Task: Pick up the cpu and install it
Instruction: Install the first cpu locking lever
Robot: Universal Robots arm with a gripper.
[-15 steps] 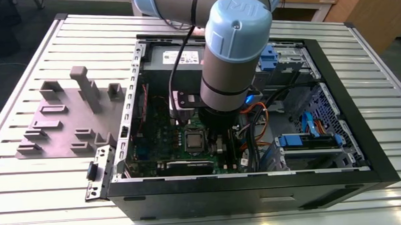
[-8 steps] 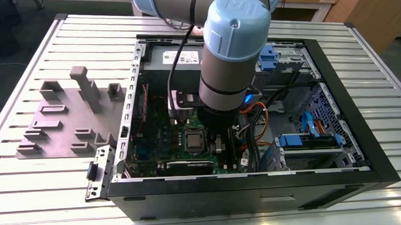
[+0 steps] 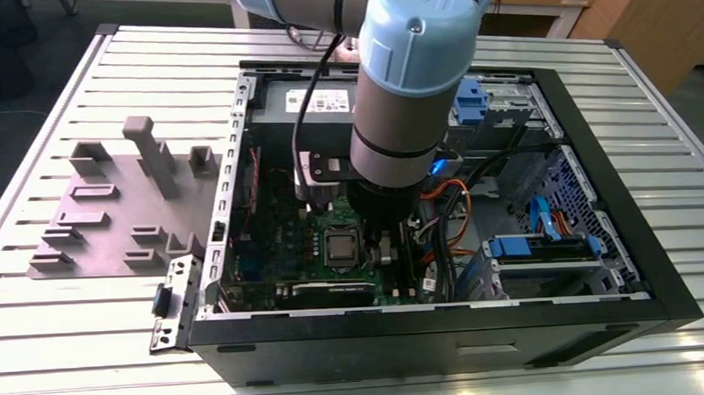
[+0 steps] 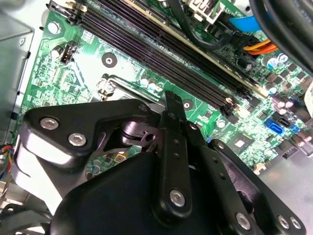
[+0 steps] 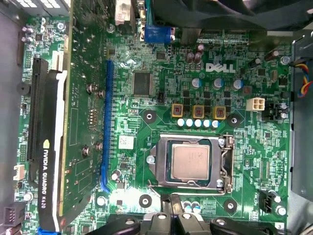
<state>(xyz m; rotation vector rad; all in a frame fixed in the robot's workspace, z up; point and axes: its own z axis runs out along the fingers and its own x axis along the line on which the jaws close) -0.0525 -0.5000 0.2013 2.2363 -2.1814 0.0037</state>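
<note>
Cpu (image 5: 190,162) lay seated in socket frame (image 5: 222,161) on motherboard (image 5: 161,103) | gripper (image 5: 168,215) hung just beside frame, holding nothing | fingers were shut.

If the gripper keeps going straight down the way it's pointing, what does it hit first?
Most likely the motherboard right beside the socket frame, where the cpu already sits. The gripper points down into the open case, slightly off the socket; exact depth is unclear.

Open computer case (image 3: 585,154), green motherboard (image 5: 161,98), graphics card (image 5: 73,122), grey fixture plate (image 3: 107,224), slatted table (image 3: 51,313)
</note>
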